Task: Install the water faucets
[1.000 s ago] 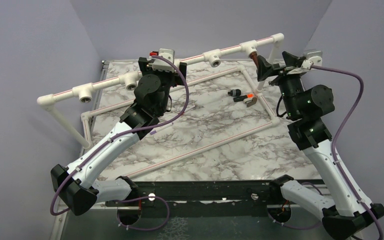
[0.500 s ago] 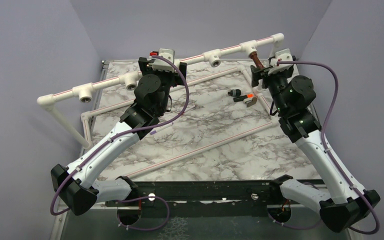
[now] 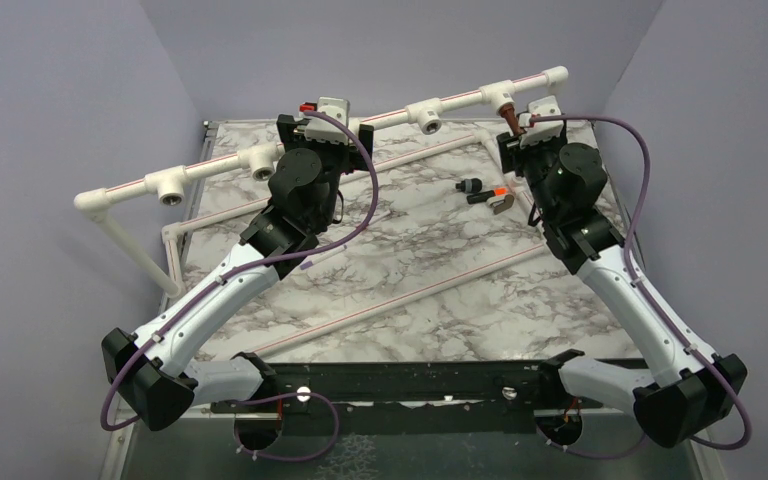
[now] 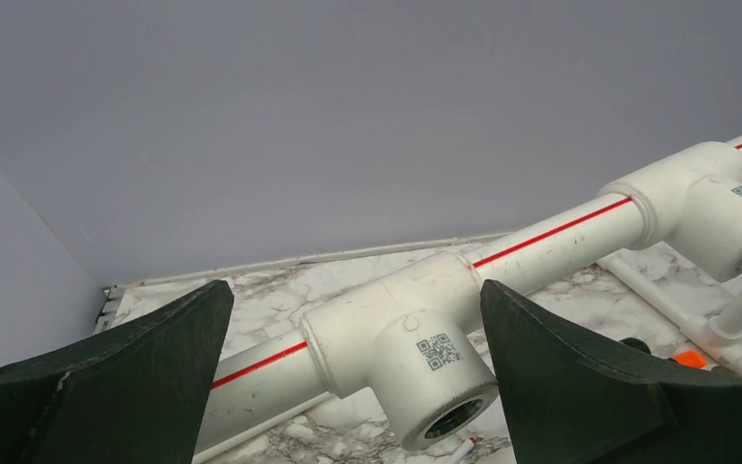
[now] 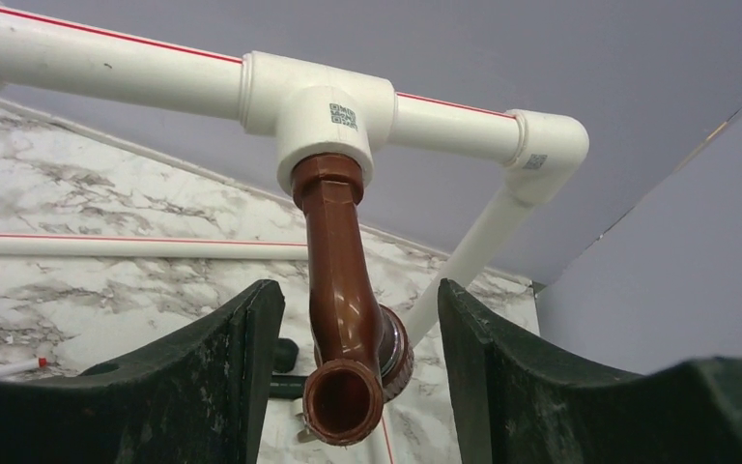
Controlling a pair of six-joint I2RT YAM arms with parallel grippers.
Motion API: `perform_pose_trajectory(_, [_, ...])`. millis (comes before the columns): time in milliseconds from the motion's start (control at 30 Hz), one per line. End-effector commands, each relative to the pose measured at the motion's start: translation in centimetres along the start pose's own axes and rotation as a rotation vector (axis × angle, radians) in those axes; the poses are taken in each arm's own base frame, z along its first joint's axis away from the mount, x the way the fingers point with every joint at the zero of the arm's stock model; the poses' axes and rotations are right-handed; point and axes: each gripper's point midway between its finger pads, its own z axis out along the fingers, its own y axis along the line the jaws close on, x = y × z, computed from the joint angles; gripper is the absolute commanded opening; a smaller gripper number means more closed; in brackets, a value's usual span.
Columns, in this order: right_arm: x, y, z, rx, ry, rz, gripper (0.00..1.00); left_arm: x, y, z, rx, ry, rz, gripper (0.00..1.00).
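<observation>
A reddish-brown water faucet (image 5: 343, 290) hangs screwed into the rightmost white tee (image 5: 324, 111) of the raised pipe rail, its round spout mouth facing the right wrist camera. In the top view the faucet (image 3: 509, 117) shows just below that tee. My right gripper (image 5: 357, 300) straddles the faucet, and its jaws are open with a gap on each side. My left gripper (image 4: 355, 300) is wide open around an empty tee fitting (image 4: 415, 338) near the rail's middle and touches nothing. In the top view, the left gripper (image 3: 322, 122) sits at the rail and the right gripper (image 3: 520, 140) sits under the faucet.
The white pipe rail (image 3: 210, 165) runs diagonally above the marble table and carries other empty tees (image 3: 170, 188) (image 3: 428, 115). Thin white pipes (image 3: 410, 290) form a frame on the tabletop. Small black and orange loose parts (image 3: 485, 190) lie near the right arm. Grey walls stand close behind.
The right arm has swung left and its wrist has turned, bringing the jaws around the hanging faucet; the jaws have narrowed. The left arm has not moved.
</observation>
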Motion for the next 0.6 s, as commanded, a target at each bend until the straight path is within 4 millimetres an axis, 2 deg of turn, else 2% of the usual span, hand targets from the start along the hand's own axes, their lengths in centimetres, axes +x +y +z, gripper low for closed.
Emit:
perform_pose_trajectory(0, [0.5,-0.4,0.5,0.037,0.003,-0.023,0.62,6.1,0.8,-0.1,-0.039,0.178,0.125,0.99])
perform_pose_trajectory(200, [0.5,-0.1,1.0,0.03,0.003,-0.019,0.46,6.3,0.8,-0.1,-0.037,0.181,0.128,0.99])
perform_pose_trajectory(267, [0.3,0.1,1.1,0.023,-0.007,-0.009,0.31,6.3,0.8,-0.1,-0.038,0.18,0.126,0.99])
perform_pose_trajectory(333, [0.1,0.4,1.3,0.009,-0.013,0.002,0.05,6.3,0.8,-0.1,-0.039,0.181,0.126,0.99])
perform_pose_trajectory(367, [0.1,0.5,1.3,0.004,-0.013,0.009,0.01,6.2,0.8,-0.1,-0.039,0.18,0.128,0.99])
perform_pose_trajectory(567, [-1.3,0.8,1.0,0.005,-0.07,0.181,0.01,6.2,0.9,-0.1,-0.041,0.178,0.126,0.99])
